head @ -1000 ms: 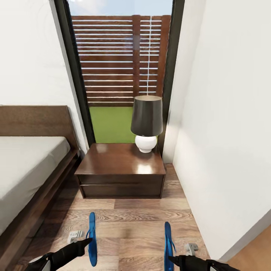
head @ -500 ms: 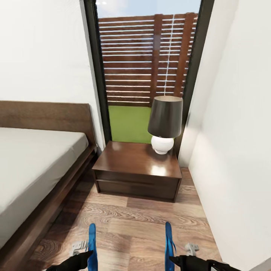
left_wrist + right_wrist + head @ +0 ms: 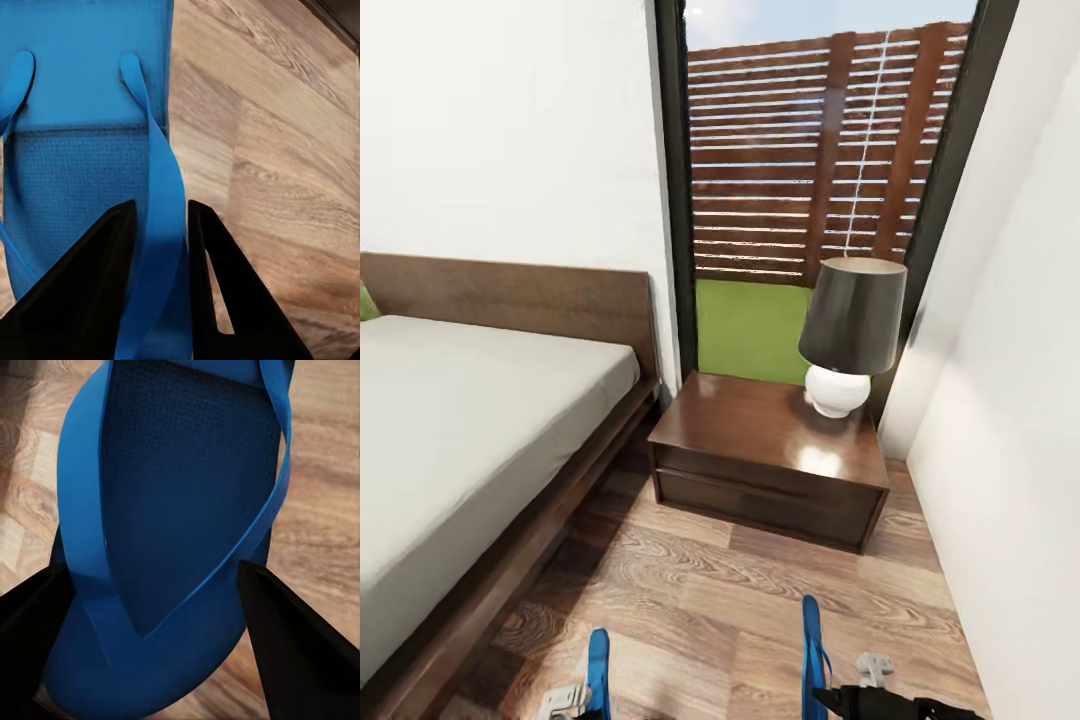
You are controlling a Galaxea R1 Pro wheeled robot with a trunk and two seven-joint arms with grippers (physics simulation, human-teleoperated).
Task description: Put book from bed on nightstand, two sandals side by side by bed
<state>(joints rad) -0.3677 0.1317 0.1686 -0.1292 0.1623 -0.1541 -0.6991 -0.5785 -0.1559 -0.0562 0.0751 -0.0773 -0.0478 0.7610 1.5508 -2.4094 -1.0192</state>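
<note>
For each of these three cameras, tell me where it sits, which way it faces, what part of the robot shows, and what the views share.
Head view: on the robot's head, looking forward and down at the bed, nightstand and lamp; the right gripper shows at the bottom edge.
Left wrist view: near the left gripper, looking along its dark fingers, closed on the left sandal's strap over plank floor.
Right wrist view: near the right gripper, facing the right sandal; dark fingers flank it.
Shared: both blue sandals and the floor appear in the head view too.
</note>
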